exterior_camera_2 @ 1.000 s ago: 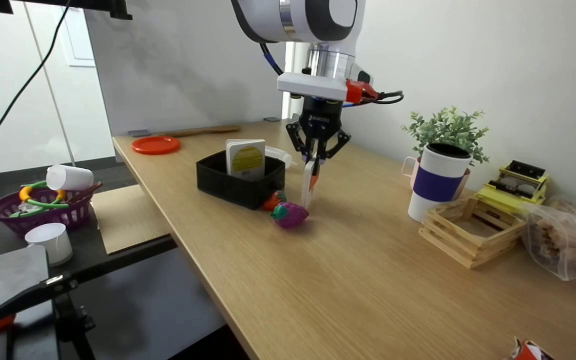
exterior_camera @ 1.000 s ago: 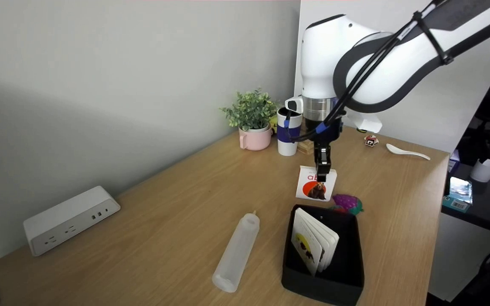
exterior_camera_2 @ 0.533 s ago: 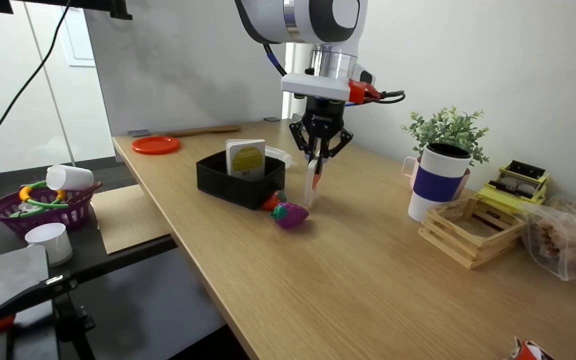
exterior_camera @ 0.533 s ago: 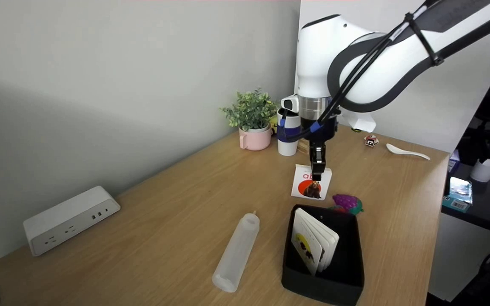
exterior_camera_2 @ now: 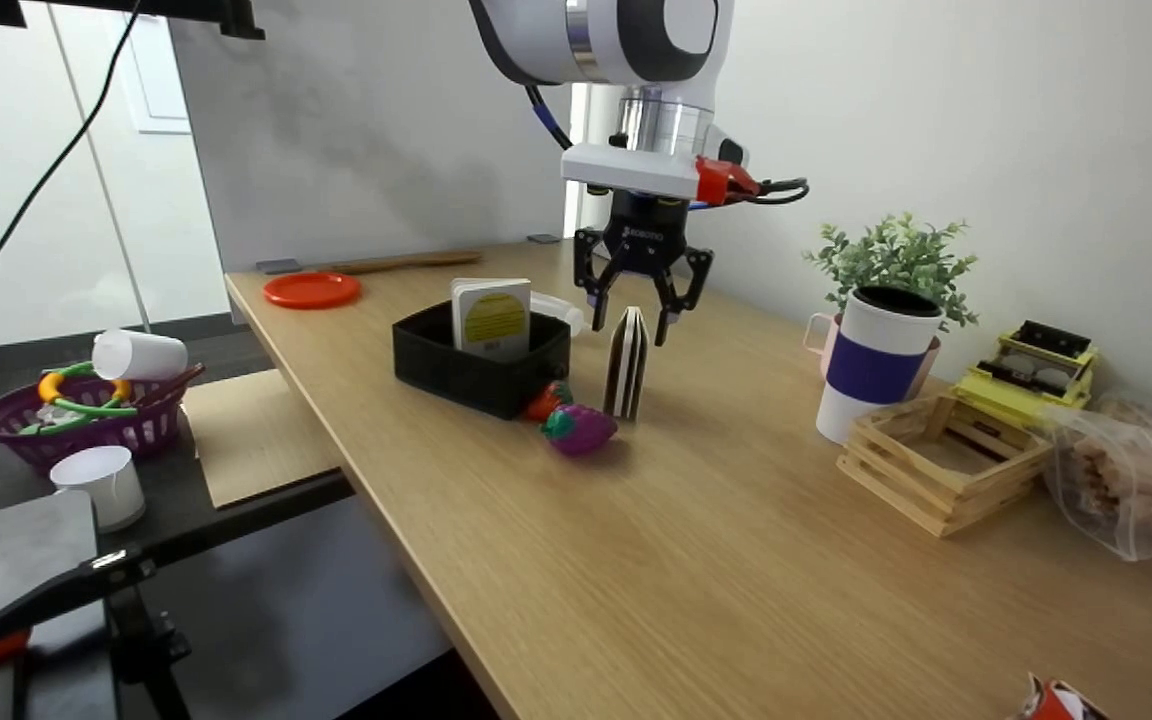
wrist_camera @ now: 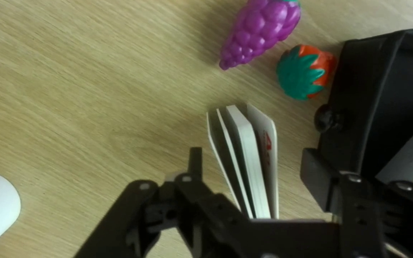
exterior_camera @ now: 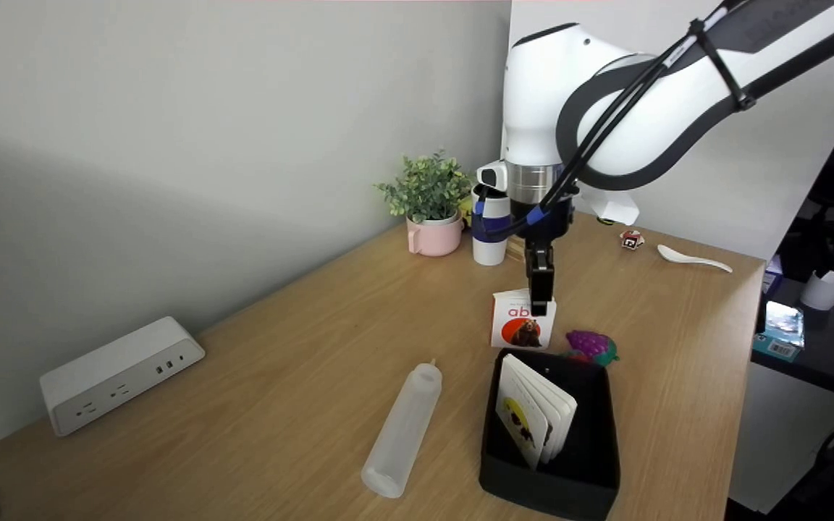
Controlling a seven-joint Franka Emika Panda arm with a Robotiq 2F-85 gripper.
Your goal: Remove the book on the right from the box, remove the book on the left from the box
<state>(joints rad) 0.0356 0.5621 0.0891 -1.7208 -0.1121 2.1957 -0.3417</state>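
A white book with a bear on an orange disc (exterior_camera: 522,331) stands upright on the table beside the box, its pages slightly fanned in the wrist view. My gripper (exterior_camera_2: 630,326) is open above it, one finger on either side; in the wrist view, gaps show between the book (wrist_camera: 251,161) and both fingers. The black box (exterior_camera: 547,496) holds another book (exterior_camera: 522,420) with a yellow circle on its cover, leaning upright inside. That book (exterior_camera_2: 494,318) rises above the box rim in an exterior view. In the wrist view only its corner shows.
A toy grape bunch (exterior_camera_2: 581,430) and toy strawberry (wrist_camera: 305,71) lie close to the box and the standing book. A clear squeeze bottle (exterior_camera: 402,430) lies beside the box. Farther off stand a tumbler (exterior_camera_2: 876,365), a potted plant (exterior_camera: 434,206) and a wooden crate (exterior_camera_2: 946,465).
The bear book, held and tilted before, has been let go; it stands lower on the table and its pages have spread. My fingers have opened after a small move away from the toy fruit.
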